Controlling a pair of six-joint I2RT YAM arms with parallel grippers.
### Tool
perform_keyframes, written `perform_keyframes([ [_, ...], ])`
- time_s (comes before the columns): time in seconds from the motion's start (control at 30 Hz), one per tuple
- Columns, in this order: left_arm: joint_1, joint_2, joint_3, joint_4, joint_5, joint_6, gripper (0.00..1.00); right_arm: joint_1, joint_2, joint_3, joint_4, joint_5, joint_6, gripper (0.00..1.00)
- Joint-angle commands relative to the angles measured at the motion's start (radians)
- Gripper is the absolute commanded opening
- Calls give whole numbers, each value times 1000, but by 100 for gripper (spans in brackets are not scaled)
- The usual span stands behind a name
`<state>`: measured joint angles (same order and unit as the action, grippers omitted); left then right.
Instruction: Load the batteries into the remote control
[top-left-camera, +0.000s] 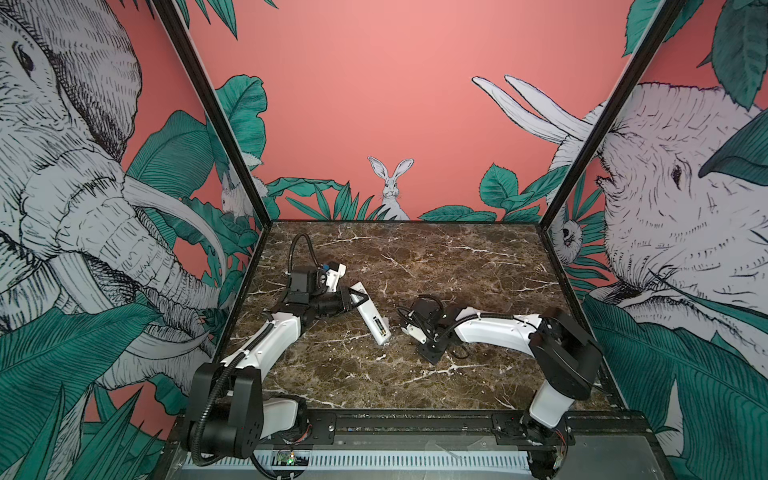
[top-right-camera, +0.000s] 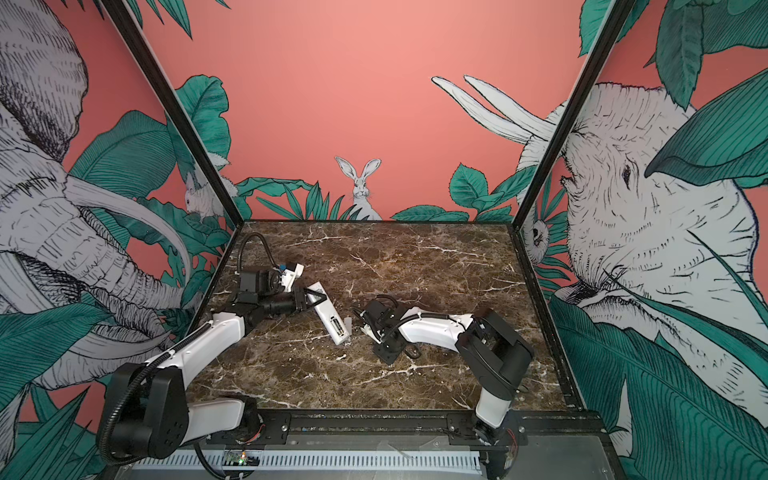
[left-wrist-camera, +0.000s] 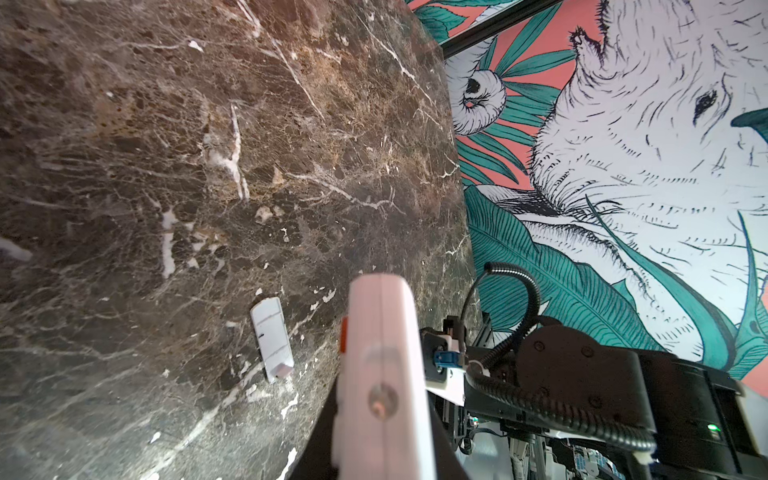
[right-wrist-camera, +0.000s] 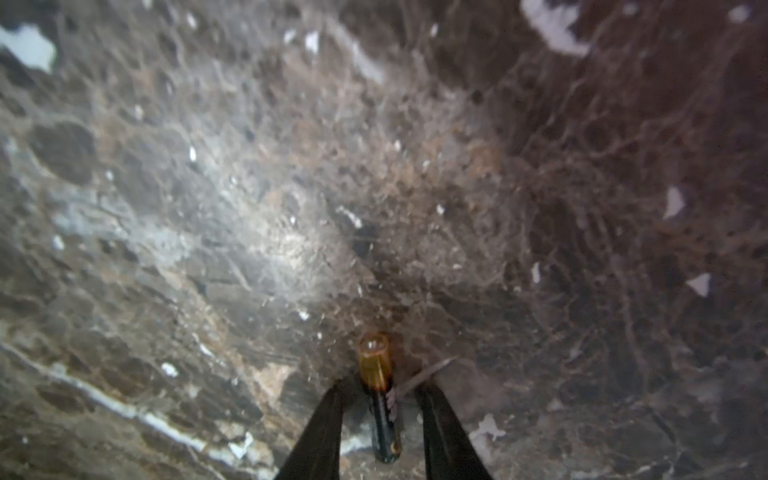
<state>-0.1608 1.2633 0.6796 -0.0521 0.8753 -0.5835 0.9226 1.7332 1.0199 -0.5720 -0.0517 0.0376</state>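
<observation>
The white remote control (top-left-camera: 371, 314) is held slanted above the marble, back side up, with its battery bay (top-left-camera: 378, 325) uncovered near the lower end. My left gripper (top-left-camera: 356, 297) is shut across the remote's upper part, and in the left wrist view the remote (left-wrist-camera: 380, 332) fills the gap between the dark fingers. My right gripper (top-left-camera: 406, 327) points down at the table just right of the remote. In the right wrist view a battery (right-wrist-camera: 376, 370), amber-topped with a black body, lies on the marble between the spread fingers (right-wrist-camera: 320, 428), with a gap on each side. No other battery shows.
The small flat white cover piece (left-wrist-camera: 272, 340) lies on the marble beside the remote's lower end. Black frame posts and patterned walls close in the table (top-left-camera: 457, 257) on three sides. The right arm's elbow (top-left-camera: 561, 345) stands near the right edge.
</observation>
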Motion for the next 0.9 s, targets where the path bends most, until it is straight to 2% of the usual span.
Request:
perform_keyframes([
  [0.0, 4, -22, -1, 29, 23, -5, 0, 3, 37, 15, -25, 34, 2, 25],
  [0.13, 4, -22, -3, 28, 23, -4, 0, 4, 36, 20, -19, 35, 1, 14],
  [0.43, 3, -12, -26, 110, 30, -51, 0, 4, -142, 10, 40, 0, 39, 9],
  [0.57, -6, -16, -41, 144, 35, -67, 0, 1, -262, -16, 172, -70, 101, 9],
  [0.73, -16, -21, -54, 209, 70, -101, 0, 4, -366, -69, 432, -174, 225, 9],
  [0.87, -14, -19, -77, 340, 134, -189, 0, 19, -398, -112, 621, -196, 277, 10],
])
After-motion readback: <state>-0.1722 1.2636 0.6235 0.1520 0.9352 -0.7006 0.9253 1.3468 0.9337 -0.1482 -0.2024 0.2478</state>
